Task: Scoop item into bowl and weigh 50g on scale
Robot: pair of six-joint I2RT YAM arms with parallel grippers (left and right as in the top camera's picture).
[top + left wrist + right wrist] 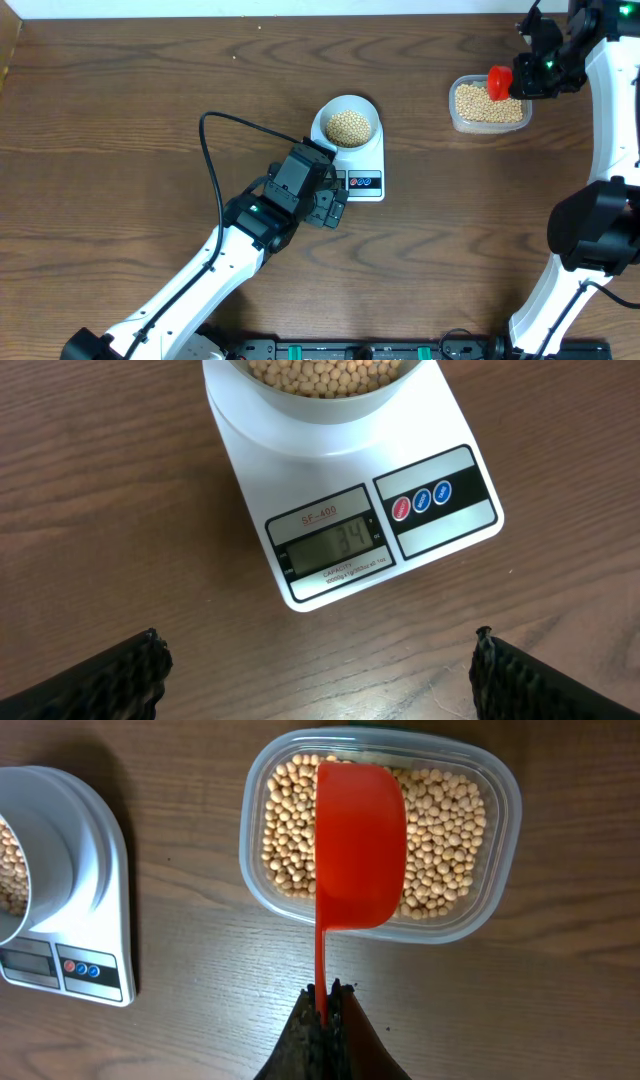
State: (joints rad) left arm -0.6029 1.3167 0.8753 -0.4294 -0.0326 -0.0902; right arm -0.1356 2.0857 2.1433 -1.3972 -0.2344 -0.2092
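The pale bowl [350,122] holds a mound of tan beans [350,126] and stands on the white scale [362,160]. In the left wrist view the scale's display [333,545] reads 34. My left gripper [330,205] is open and empty, hovering just in front of the scale; its fingers show at the bottom corners of the left wrist view [318,660]. My right gripper [327,992] is shut on the handle of a red scoop [360,845], held bottom-up over a clear plastic tub [500,780] of beans [440,830]. The scoop also shows in the overhead view [499,82].
The clear tub [455,100] sits at the back right of the wooden table, apart from the scale. A black cable [212,160] loops from the left arm across the table's middle left. The right arm's base [590,235] stands at the front edge, right of centre.
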